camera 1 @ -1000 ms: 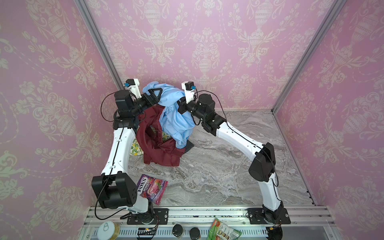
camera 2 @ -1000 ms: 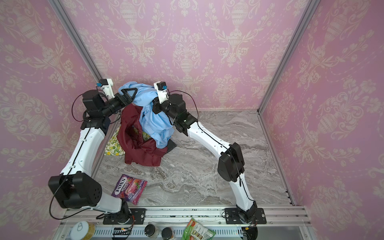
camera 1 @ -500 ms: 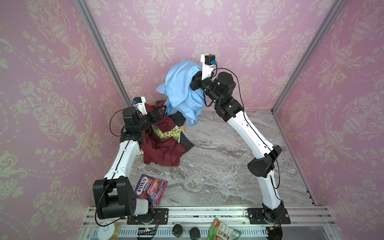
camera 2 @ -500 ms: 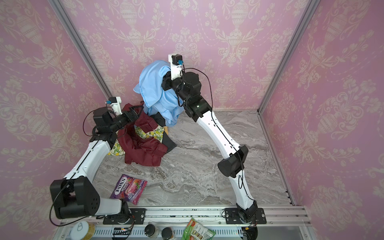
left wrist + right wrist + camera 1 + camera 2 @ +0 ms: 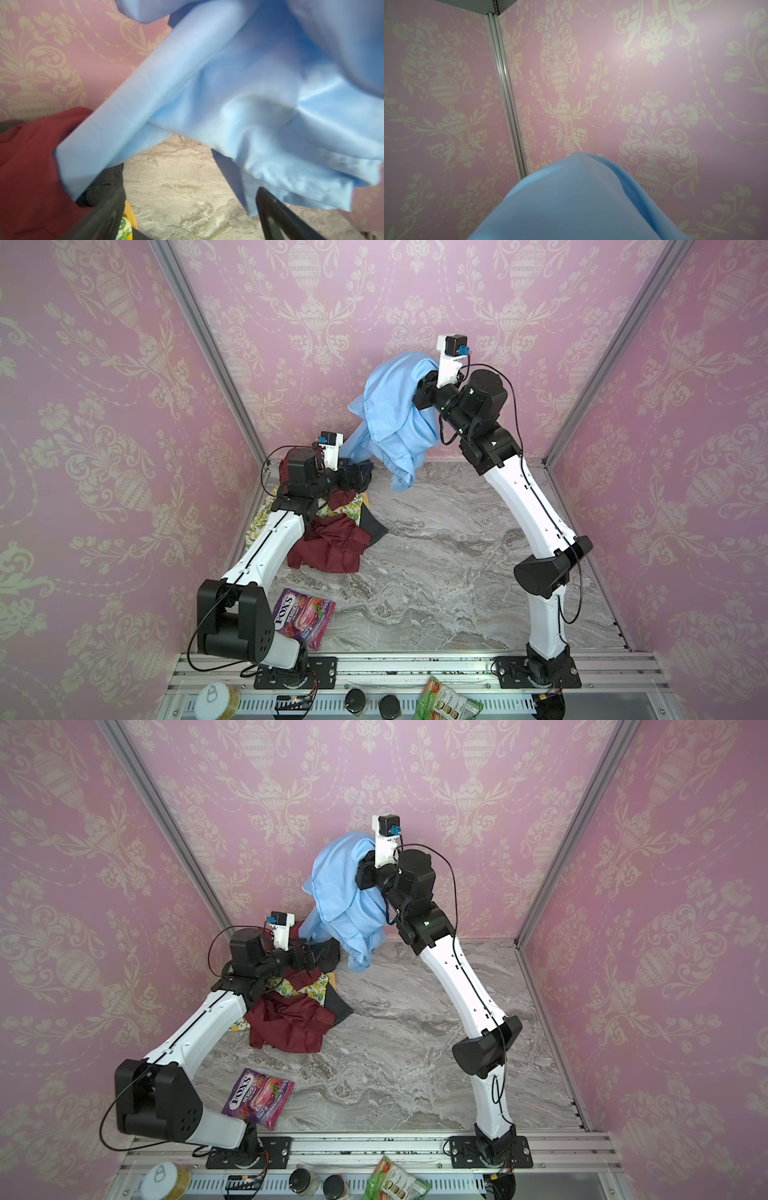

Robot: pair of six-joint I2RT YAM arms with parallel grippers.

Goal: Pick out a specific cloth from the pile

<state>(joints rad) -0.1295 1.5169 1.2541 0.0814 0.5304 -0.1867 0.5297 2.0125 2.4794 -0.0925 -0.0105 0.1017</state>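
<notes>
Item: sky-blue cloth [image 5: 390, 414], raised above the pile [image 5: 332, 539] on the bench [image 5: 436, 572]. It is draped over the right end effector [image 5: 423, 391], which is clenched on it, and one strip trails down to the pile's far side. Also: left end effector [image 5: 188, 195], released, jaws wide, low over the pile.

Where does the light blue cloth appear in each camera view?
Top view: the cloth hangs upper middle.
Top view: the cloth, slightly further left.
Left wrist: the cloth fills most of the picture.
Right wrist: the cloth is a mound near the lens.
Shared landmark: pink wallpaper behind it.
</notes>
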